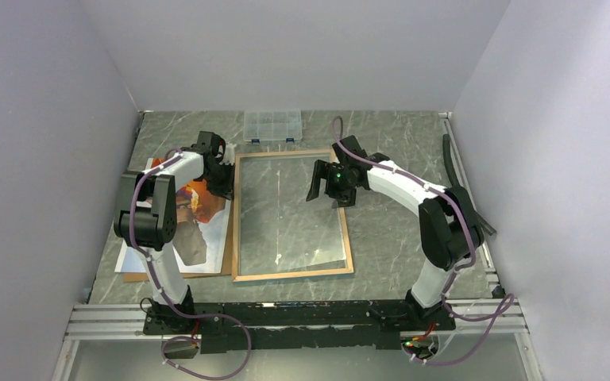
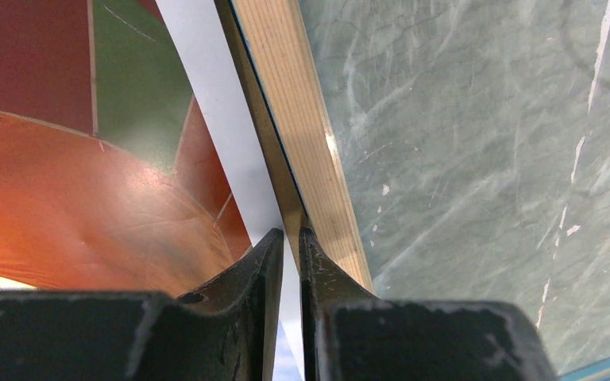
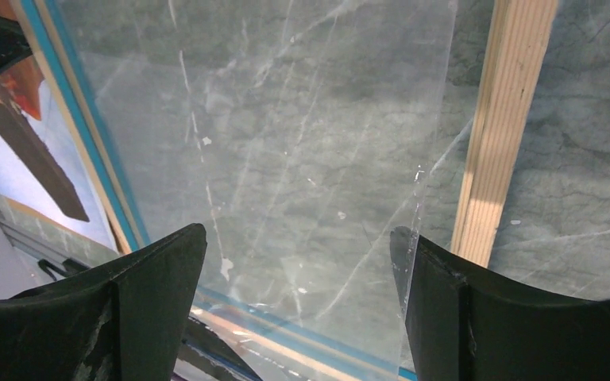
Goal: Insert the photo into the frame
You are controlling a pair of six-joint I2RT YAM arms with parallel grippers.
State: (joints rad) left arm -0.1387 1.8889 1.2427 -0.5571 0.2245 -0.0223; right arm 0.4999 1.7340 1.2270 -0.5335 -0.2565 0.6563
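Top external view is showing the frame [image 1: 294, 274] lying flat in the middle of the dark marbled tabletop [image 1: 397, 262] with its light wood back facing up, and the photo [image 1: 202, 198] lying face up just beside the frame's left rail, resting on a thin brown backing board [image 1: 135, 276] whose edge is peeking out at the near left. The left end effector [image 1: 224, 181] is sitting at the far part of that left rail, right where photo and frame are meeting. From its wrist camera the fingers [image 2: 246, 270] are standing almost together, only a thin slit between them, tips at the seam beside the wooden rail [image 2: 302, 119]; I cannot tell whether anything is being pinched there. The right end effector [image 1: 326, 190] is hanging over the far right part of the frame with its fingers [image 3: 151, 270] spread wide and holding nothing. At its fingers a clear pane [image 3: 286, 119] is tilted up on its right side over the frame, its right edge standing apart from the right wooden rail. A small clear compartment box [image 1: 272, 125] is sitting just beyond the frame's far edge.
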